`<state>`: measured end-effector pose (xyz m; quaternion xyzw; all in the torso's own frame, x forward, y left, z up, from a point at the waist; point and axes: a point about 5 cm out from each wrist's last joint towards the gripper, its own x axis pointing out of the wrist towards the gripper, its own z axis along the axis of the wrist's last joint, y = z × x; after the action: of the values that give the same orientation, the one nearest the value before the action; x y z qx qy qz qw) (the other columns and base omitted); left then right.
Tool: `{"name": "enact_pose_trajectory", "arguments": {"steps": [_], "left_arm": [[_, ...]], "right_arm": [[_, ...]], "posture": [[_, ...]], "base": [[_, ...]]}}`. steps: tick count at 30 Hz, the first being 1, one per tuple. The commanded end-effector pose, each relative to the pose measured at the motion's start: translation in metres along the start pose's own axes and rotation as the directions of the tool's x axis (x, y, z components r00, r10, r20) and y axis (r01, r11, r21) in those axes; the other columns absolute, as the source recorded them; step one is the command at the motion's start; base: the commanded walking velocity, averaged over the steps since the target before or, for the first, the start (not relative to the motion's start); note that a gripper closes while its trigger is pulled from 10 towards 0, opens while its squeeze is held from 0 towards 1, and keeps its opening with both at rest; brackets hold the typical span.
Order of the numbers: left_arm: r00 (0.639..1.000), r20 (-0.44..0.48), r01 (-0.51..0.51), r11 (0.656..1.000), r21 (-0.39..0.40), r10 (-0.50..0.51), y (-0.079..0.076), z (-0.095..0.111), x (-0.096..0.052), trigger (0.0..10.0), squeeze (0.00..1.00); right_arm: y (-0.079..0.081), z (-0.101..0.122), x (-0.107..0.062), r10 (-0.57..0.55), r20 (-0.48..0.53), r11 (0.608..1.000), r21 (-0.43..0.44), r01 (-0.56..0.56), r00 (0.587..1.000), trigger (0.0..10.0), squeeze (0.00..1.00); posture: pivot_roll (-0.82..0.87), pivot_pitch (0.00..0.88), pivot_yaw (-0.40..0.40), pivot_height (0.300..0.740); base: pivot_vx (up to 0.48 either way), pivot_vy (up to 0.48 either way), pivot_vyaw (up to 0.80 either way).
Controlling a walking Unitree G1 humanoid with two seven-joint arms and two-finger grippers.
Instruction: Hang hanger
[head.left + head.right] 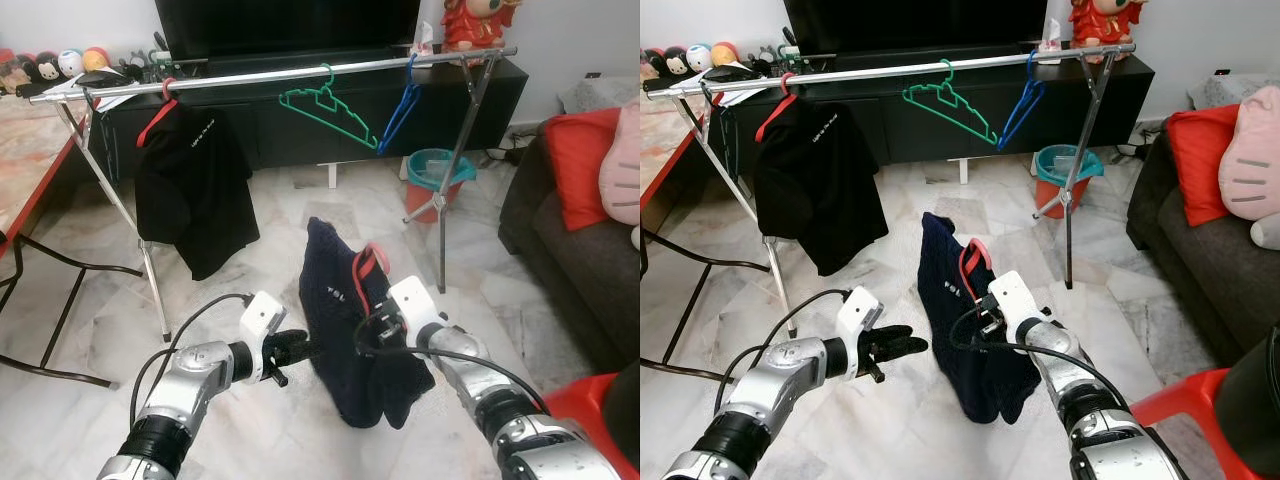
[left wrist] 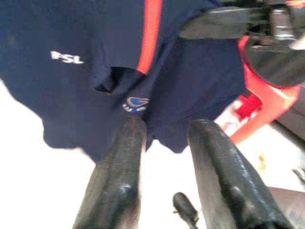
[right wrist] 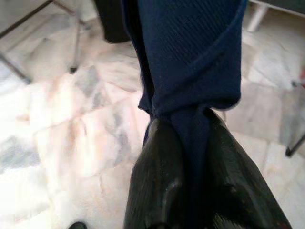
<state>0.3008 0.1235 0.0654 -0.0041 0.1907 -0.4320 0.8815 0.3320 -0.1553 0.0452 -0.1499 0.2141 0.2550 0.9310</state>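
My right gripper is closed on a bunched fold of the navy shirt, the cloth pinched tight between both fingers. My left gripper stands open with its tips just beside the shirt's lower edge, near the small logo, holding nothing.

The shirt hangs from my right gripper low over the marble floor, in front of the clothes rail and well below it. A red hanger sits in its collar — the hook sticks up beside my right wrist.

To do this well, I judge I should not lift by cloth alone; the garment could slide off the hanger's shoulders. Better to bring the open left gripper up to the red hook, or steady the hanger's neck, before raising everything towards the rail. The bare stretch of bar between the black shirt and the green hanger looks like the roomiest landing spot; the blue hanger crowds the far end.

The shirt's long axis runs nearly upright, collar up and hem down, leaning a little towards my left at the top. The hook points upward and slightly away from me — I cannot tell which way its opening faces, so I would check that before offering it to the bar.
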Motion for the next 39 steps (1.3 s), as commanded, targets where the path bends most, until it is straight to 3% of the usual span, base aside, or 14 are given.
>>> {"name": "enact_pose_trajectory", "arguments": {"steps": [1, 9, 16, 19, 22, 39], "left_arm": [[0.999, 0.019, -0.039, 0.999, 0.026, 0.038, 0.008, 0.006, -0.008, 10.0, 1.00], [0.999, 0.040, 0.004, 0.995, 0.095, -0.007, 0.022, 0.025, -0.038, 10.0, 1.00], [0.992, 0.022, 0.117, 0.980, 0.159, -0.122, 0.019, 0.043, -0.058, 10.0, 1.00], [0.989, 0.018, 0.140, 0.978, 0.156, -0.145, 0.017, 0.044, -0.058, 10.0, 1.00], [0.978, 0.014, 0.205, 0.968, 0.143, -0.210, 0.009, 0.045, -0.050, 10.0, 1.00], [0.956, 0.008, 0.289, 0.951, 0.114, -0.292, -0.002, 0.043, -0.031, 10.0, 1.00]], "right_arm": [[-0.002, 0.014, -0.001, 0.052, 0.072, 0.997, -0.058, -0.048, 0.996, 0.0, 0.00], [-0.017, -0.005, -0.024, 0.245, -0.014, 0.949, -0.200, -0.243, 0.969, 0.0, 0.00], [-0.029, -0.018, -0.042, 0.361, -0.121, 0.882, -0.278, -0.381, 0.925, 0.0, 0.00], [-0.030, -0.016, -0.043, 0.371, -0.121, 0.874, -0.290, -0.390, 0.921, 0.0, 0.00], [-0.026, -0.009, -0.045, 0.462, -0.102, 0.828, -0.307, -0.470, 0.881, 0.0, 0.00], [-0.008, 0.003, -0.043, 0.604, -0.078, 0.728, -0.351, -0.589, 0.793, 0.0, 0.00]], "posture": [[0.05, 0.000, 0.045, 0.740], [0.06, 0.000, 0.035, 0.740], [0.06, 0.000, 0.038, 0.740], [0.06, 0.000, 0.041, 0.740], [0.05, 0.000, 0.043, 0.740], [0.04, 0.000, 0.048, 0.740]], "base": [[0.000, 0.000, 0.00], [0.000, 0.000, 0.00], [0.000, 0.000, 0.00], [0.000, 0.000, 0.00], [0.000, 0.000, 0.00], [0.000, 0.000, 0.00]]}}
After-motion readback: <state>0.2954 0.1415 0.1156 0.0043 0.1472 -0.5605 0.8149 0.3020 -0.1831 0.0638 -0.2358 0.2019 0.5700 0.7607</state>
